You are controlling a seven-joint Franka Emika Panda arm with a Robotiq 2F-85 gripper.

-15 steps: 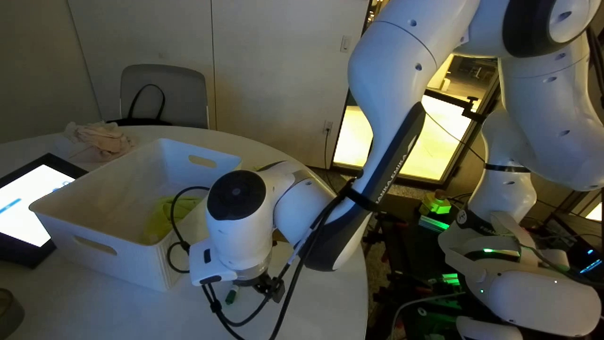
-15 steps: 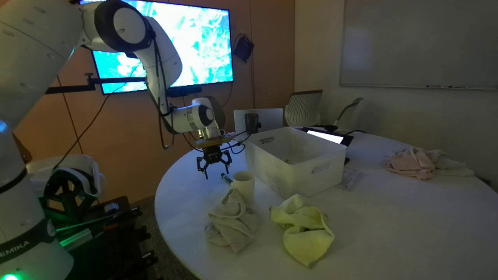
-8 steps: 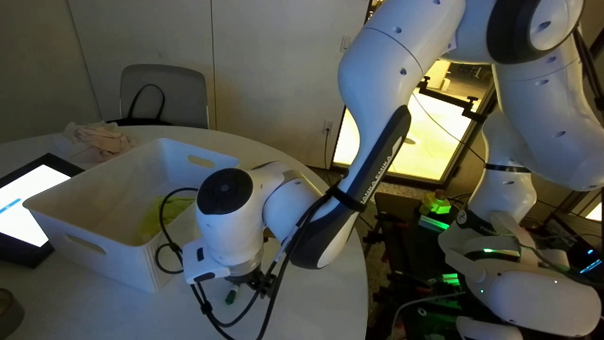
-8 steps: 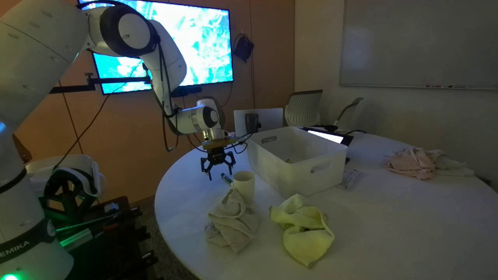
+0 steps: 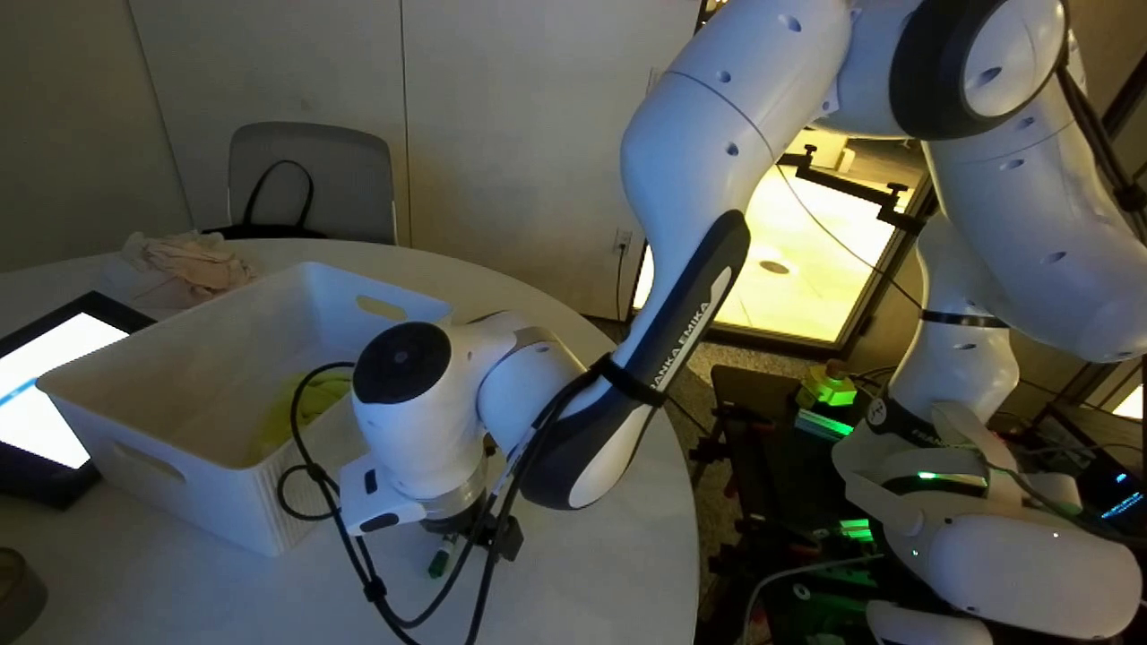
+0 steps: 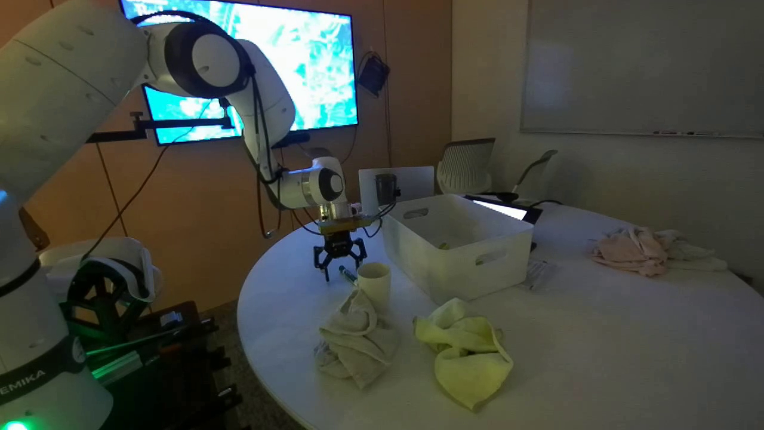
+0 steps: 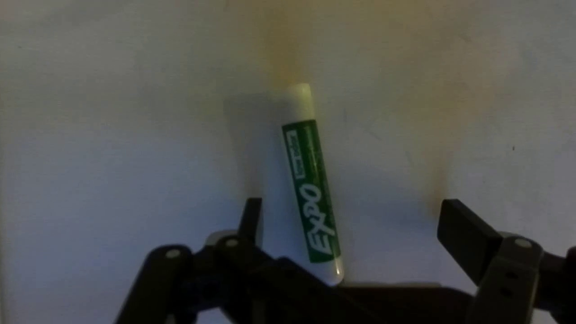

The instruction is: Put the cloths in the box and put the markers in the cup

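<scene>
A slim green-and-white marker lies flat on the round white table, its printed lettering facing up. Above it hangs the black two-fingered gripper — released, with its fingers spread wide, one on each side of the marker and apart from it in the wrist view. In an exterior view the marker is just beside a small upright white cup; a crumpled grey-beige fabric cloth lies in front of the cup, though whether they touch I cannot tell. A crumpled yellow-green fabric cloth rests on the table near the large white rectangular plastic box, and a yellow cloth lies inside that box. Farther out — past the box — are a flat dark-framed tablet with a lit screen and a bundle of pale pink fabric.
</scene>
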